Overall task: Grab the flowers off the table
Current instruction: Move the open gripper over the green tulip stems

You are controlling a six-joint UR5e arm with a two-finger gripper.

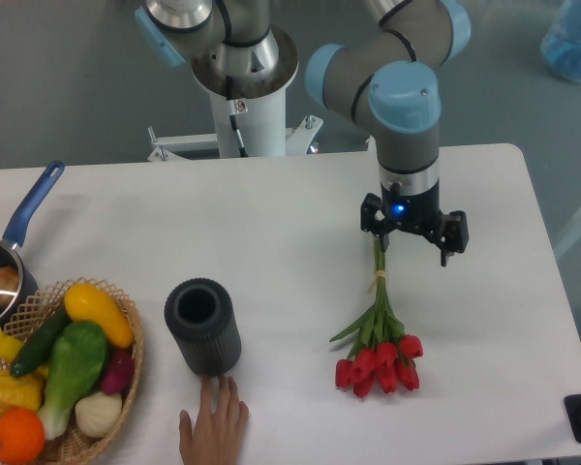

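- One large white flat tabletop with rounded corners (271, 223) fills most of the view and carries everything below.
- At 12 o'clock, the grey and pale-blue jointed robot arm (392, 87) reaches down from its white pedestal (247, 116) to the right half of the tabletop.
- At its end, the black two-finger gripper (413, 247) hangs with its fingers spread, one finger at the top end of the stems and the other off to the right; nothing is held between them.
- Below it, toward 5 o'clock, the small bunch of red tulips with long green stems and a pale band (380, 334) lies flat on the tabletop, blooms nearest the front edge, stems pointing up toward the gripper.
- At 8 o'clock sits a wicker basket of colourful toy vegetables (63, 373).
- Just right of the basket stands a dark grey ribbed cylinder with an open top (203, 326).
- At 9 o'clock, a dark saucepan with a blue handle (15, 247) is cut by the left edge.
- At 6 o'clock, a bare human hand (213, 426) rests just below the cylinder.
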